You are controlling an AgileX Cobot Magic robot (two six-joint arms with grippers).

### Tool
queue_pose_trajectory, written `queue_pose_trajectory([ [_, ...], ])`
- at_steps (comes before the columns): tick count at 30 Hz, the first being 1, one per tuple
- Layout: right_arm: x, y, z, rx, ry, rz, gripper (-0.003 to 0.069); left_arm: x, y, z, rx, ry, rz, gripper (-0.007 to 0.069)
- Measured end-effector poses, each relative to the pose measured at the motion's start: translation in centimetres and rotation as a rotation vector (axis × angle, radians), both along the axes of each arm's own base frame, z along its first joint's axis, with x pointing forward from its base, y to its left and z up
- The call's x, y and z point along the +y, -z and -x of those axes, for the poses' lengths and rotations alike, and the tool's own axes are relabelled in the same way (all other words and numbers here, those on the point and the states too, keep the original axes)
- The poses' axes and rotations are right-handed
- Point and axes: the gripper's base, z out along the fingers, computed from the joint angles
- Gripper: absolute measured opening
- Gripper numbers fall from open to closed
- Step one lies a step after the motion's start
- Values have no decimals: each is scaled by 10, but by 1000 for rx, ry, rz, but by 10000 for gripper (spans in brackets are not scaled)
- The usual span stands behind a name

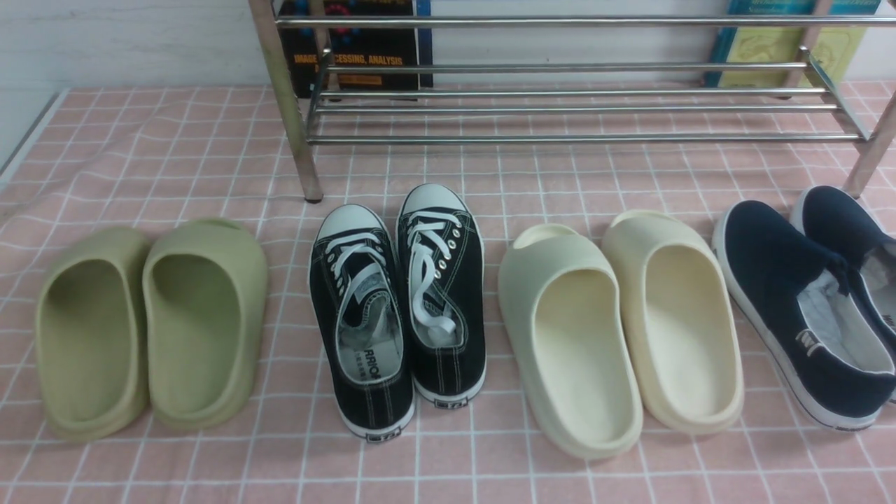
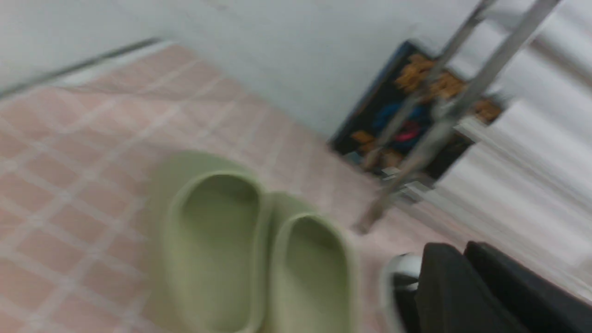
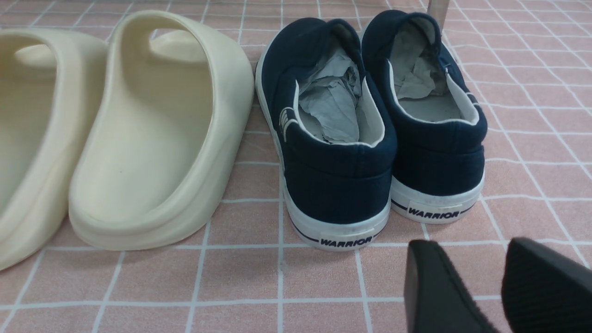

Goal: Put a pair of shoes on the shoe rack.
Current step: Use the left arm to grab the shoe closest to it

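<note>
The pair of shoes, two black canvas sneakers with white laces and toe caps, stands side by side on the pink checked cloth, toes toward the shoe rack. That chrome rack stands behind them with bare bars. Neither gripper shows in the front view. In the blurred left wrist view my left gripper has its fingers together with nothing between them, just beside a sneaker's white toe cap. My right gripper is open over bare cloth, behind the heels of the navy slip-ons.
Olive slides lie left of the sneakers, cream slides right of them, and navy slip-ons at the far right. Books lean on the wall behind the rack. The table's left edge runs along the wall.
</note>
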Motion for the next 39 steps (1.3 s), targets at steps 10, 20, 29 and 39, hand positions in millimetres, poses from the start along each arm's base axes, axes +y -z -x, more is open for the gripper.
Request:
queue_pose_trajectory([
  [10,0,0,0,0,0,0,241,13,-64,-50,712,24,-391,2],
  [20,0,0,0,0,0,0,241,-59,-29,-152,942,689,-495,22],
  [29,0,0,0,0,0,1,241,-135,-5,-208,999,742,-544,212],
  [39,0,0,0,1,1,5,241,-168,58,-257,1078,559,-383,562],
])
